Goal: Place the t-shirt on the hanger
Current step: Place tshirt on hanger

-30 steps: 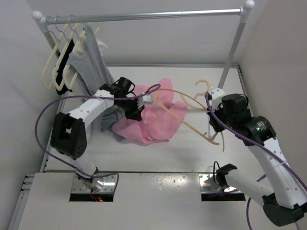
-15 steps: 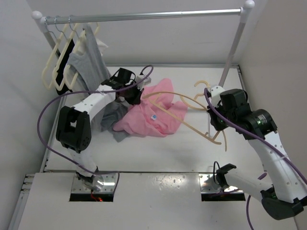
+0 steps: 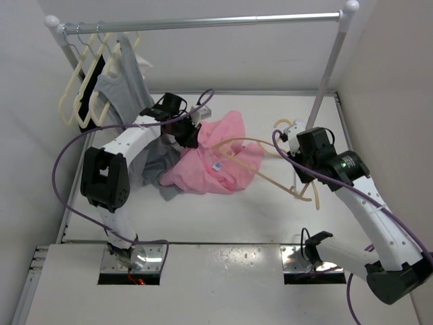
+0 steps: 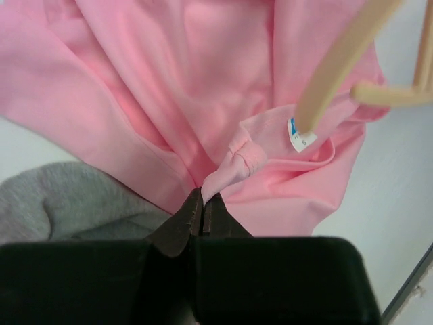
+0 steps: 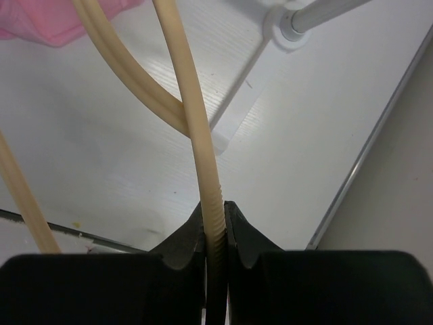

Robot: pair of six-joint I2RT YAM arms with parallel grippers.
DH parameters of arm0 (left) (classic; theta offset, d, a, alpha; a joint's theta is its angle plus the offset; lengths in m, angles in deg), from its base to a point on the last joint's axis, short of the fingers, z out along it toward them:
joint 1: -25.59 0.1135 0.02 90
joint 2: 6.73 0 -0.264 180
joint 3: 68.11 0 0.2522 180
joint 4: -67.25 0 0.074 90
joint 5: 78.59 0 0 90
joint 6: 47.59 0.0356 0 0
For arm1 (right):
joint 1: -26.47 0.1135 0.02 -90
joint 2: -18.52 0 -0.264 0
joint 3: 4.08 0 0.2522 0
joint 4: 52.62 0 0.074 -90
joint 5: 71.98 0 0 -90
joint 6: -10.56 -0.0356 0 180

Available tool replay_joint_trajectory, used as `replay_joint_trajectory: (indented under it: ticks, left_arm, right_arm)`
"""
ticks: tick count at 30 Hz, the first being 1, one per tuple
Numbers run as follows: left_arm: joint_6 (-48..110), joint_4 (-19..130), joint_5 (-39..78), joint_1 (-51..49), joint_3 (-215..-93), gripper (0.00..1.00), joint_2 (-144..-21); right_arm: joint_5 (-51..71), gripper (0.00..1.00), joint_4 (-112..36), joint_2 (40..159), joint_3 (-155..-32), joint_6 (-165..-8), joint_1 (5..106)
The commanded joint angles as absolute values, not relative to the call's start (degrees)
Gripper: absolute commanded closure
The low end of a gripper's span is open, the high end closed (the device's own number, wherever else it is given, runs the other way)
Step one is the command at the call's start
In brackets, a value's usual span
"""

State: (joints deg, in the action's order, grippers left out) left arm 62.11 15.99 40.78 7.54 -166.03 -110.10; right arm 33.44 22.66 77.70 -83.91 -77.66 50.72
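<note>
A white table (image 3: pixel 237 210) carries a metal clothes rail (image 3: pixel 203 22) along its far side. The pink short-sleeved cotton t-shirt (image 3: pixel 216 166) lies crumpled on the table left of centre, its left edge against a gray garment (image 3: pixel 157 162) that hangs down from the rail's left end beside a bunch of pale cream hangers (image 3: pixel 81 101).

The peach-beige plastic hanger (image 3: pixel 243 141) is held above the table, its long axis running left to right from the t-shirt to the right arm. Its hook points toward the far side, near the rail's right post.

The right gripper (image 5: pixel 214 210) has its jaws clamped on the hanger's thin ribbed bar. The left gripper (image 4: pixel 201 203) has its jaws pinched tight on a fold of the t-shirt's neckband. One hanger end sits at the neck opening, just beside the small blue label (image 4: pixel 298 133).
</note>
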Motion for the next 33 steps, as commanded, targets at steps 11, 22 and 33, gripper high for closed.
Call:
replay_joint_trajectory:
  ticks: [11, 22, 33]
  left_arm:
    - [62.61, 14.91, 45.16, 8.62, -172.49, 1.0, -113.34]
    - [61.49, 14.91, 48.67, 8.62, -173.88, 1.0, -113.6]
    - [66.13, 14.29, 48.07, 8.62, -174.5, 1.0, -111.51]
  right_arm:
    - [31.28, 1.0, 8.7, 78.63, -78.14, -75.84, 50.9]
    - [32.61, 1.0, 6.05, 79.96, -74.89, -74.43, 50.9]
    - [35.85, 1.0, 6.05, 78.37, -72.42, -74.96, 51.43]
